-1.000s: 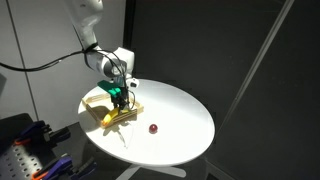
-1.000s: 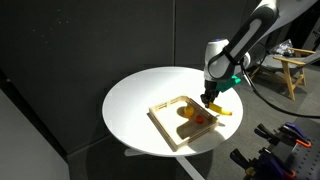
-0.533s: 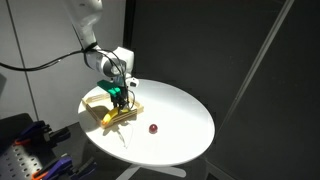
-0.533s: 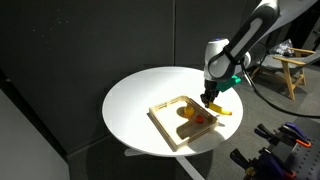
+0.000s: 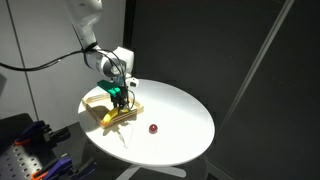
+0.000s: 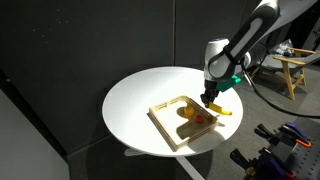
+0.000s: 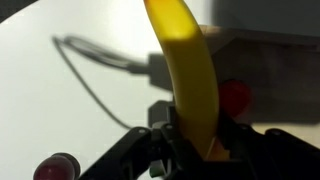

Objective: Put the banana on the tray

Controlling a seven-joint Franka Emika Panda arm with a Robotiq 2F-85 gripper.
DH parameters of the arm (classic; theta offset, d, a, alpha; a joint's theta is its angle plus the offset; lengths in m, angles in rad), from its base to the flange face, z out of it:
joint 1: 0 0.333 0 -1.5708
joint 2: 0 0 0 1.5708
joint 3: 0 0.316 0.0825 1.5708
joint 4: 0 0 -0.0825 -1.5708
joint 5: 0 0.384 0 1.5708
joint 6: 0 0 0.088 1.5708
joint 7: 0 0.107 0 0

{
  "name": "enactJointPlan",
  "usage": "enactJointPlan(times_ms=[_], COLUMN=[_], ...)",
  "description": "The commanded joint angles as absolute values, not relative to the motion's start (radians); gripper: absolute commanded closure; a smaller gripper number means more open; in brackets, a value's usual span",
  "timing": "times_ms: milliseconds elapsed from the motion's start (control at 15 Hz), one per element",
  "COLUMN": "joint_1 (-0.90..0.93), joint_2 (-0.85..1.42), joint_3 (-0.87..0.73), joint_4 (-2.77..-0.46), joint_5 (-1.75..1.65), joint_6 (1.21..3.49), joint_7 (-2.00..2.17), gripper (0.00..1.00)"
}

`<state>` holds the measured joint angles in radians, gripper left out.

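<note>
Your gripper [image 6: 208, 99] is clenched on the banana [image 6: 224, 113]. In the wrist view its fingers [image 7: 160, 145] press against both sides of the yellow fruit, which runs up the middle of the picture and away from the camera. In an exterior view the gripper points straight down at the right corner of the tray [image 6: 163, 128], and the free end of the banana sticks out to the right, past the wooden rim. Whether that end touches the rim or the desk [image 6: 135, 100], you cannot tell from these views. 1 small red round piece [image 6: 199, 117] lies inside the tray, just left of the gripper. 1 dark red round fruit [image 5: 153, 128] sits alone on the white desk, well apart from the tray.
</note>
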<state>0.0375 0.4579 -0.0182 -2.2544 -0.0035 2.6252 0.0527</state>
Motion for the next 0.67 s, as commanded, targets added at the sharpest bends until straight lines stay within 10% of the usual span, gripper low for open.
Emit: enactJointPlan(times_ms=[0,600], joint_1=[0.038,0.07], joint_2=[0.444,0.439], joint_3=[-0.012,-0.009], joint_4=[-2.254,-2.209], joint_5=[-0.005,-0.016], joint_6=[2.62,2.584], joint_7=[0.057,0.097], gripper=[0.84,0.84])
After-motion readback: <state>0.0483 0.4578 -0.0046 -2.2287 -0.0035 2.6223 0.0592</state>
